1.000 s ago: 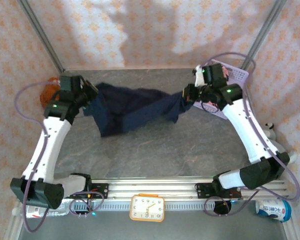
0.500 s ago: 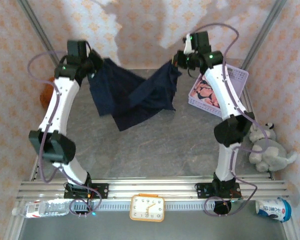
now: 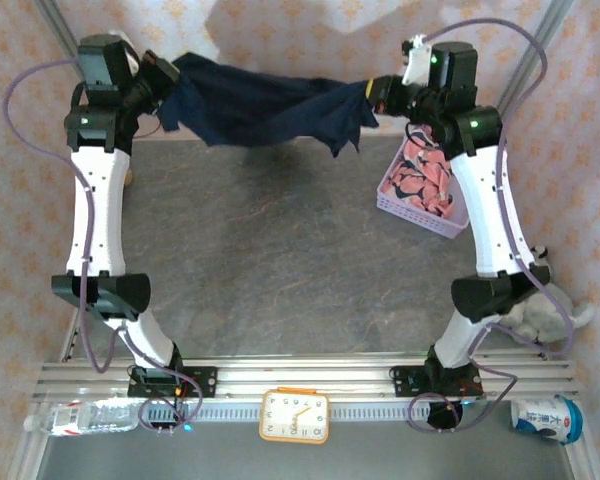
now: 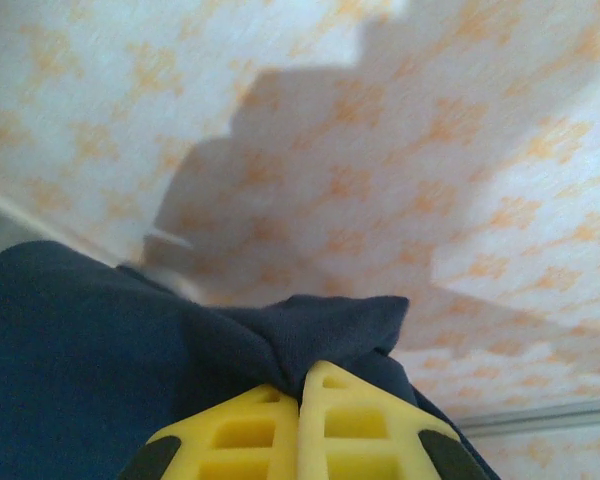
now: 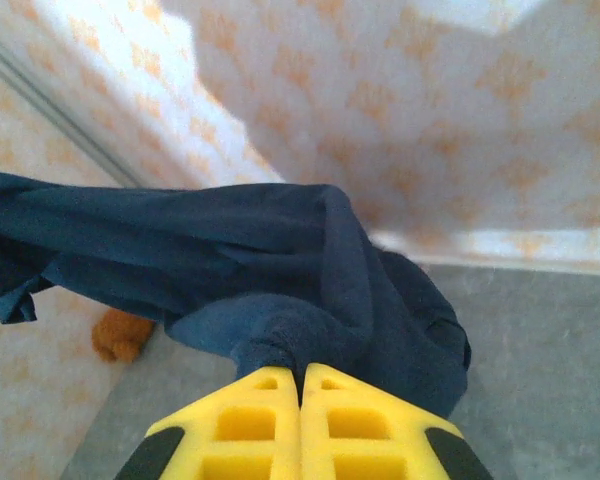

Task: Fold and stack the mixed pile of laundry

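Cream wall (image 3: 310, 30) with orange motifs surrounds a grey marbled table (image 3: 280, 260); soft shadows (image 4: 310, 200) fall across the back wall.

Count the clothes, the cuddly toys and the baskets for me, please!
Clothes: 2, the navy garment and the pink garment.
Cuddly toys: 2, the grey plush toy and the brown plush toy.
Baskets: 1, the lavender basket.
Total: 5.

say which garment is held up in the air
The dark navy garment, stretched between left gripper and right gripper; the pink printed one lies in the basket.
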You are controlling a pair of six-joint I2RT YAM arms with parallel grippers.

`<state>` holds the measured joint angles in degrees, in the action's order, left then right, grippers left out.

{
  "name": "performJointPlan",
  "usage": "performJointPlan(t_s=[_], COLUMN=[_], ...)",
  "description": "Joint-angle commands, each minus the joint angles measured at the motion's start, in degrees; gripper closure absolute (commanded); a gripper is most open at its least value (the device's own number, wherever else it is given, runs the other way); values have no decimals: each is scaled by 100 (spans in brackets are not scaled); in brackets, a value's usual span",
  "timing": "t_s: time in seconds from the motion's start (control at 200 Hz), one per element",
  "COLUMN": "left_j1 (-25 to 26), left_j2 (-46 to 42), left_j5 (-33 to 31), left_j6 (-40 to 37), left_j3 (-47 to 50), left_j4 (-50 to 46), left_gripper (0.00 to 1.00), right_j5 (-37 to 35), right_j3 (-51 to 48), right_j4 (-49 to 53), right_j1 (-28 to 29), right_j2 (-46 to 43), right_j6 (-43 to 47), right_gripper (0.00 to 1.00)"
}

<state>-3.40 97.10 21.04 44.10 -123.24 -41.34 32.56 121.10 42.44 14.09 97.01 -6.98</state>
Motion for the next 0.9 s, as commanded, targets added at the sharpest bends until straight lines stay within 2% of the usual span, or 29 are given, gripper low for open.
performJointPlan(t_s=[0.0, 0.085, 0.16, 0.19, 0.215, 0.26, 0.29, 0.315, 0.355, 0.415, 0.54, 0.891], left_j1=[-65, -64, -81, -80, -77, -73, -50, -18, 26, 84, 94, 323], left_j2=[-709, -898, -354, 15, 358, 949, 1285, 1531, 1688, 1635, 864, -1597], left_j5=[-83, -322, -506, -456, -373, -15, 84, 51, -37, -170, -308, -372], left_j6=[-168, -15, -58, -165, -226, -312, -338, -367, -445, -507, -463, 29], left_j3=[1983, 3075, 3205, 3045, 2857, 2524, 2336, 2223, 2168, 2378, 3473, 6542], left_j4=[85, 616, 663, 578, 466, 343, 240, 138, 28, 59, 380, 810], left_gripper=[100, 100, 100, 99, 93, 76, 55, 43, 37, 32, 25, 24], right_j5=[751, 807, 269, 47, -136, -205, -214, -223, -224, -281, -516, -425], right_j3=[-1628, -2978, -3530, -3605, -3593, -3518, -3473, -3479, -3515, -3706, -4216, -6394], right_j4=[80, -497, -701, -704, -631, -508, -448, -449, -466, -526, -396, -171], right_j1=[15, 15, 14, 15, 15, 15, 15, 15, 15, 24, 40, 224], right_j2=[-437, -854, -829, -717, -572, -342, -191, -116, -69, -163, -574, -1693], right_j6=[-56, -326, -294, -286, -274, -262, -303, -355, -468, -572, -526, -743], right_gripper=[100, 100, 100, 90, 83, 78, 71, 64, 56, 49, 43, 42])
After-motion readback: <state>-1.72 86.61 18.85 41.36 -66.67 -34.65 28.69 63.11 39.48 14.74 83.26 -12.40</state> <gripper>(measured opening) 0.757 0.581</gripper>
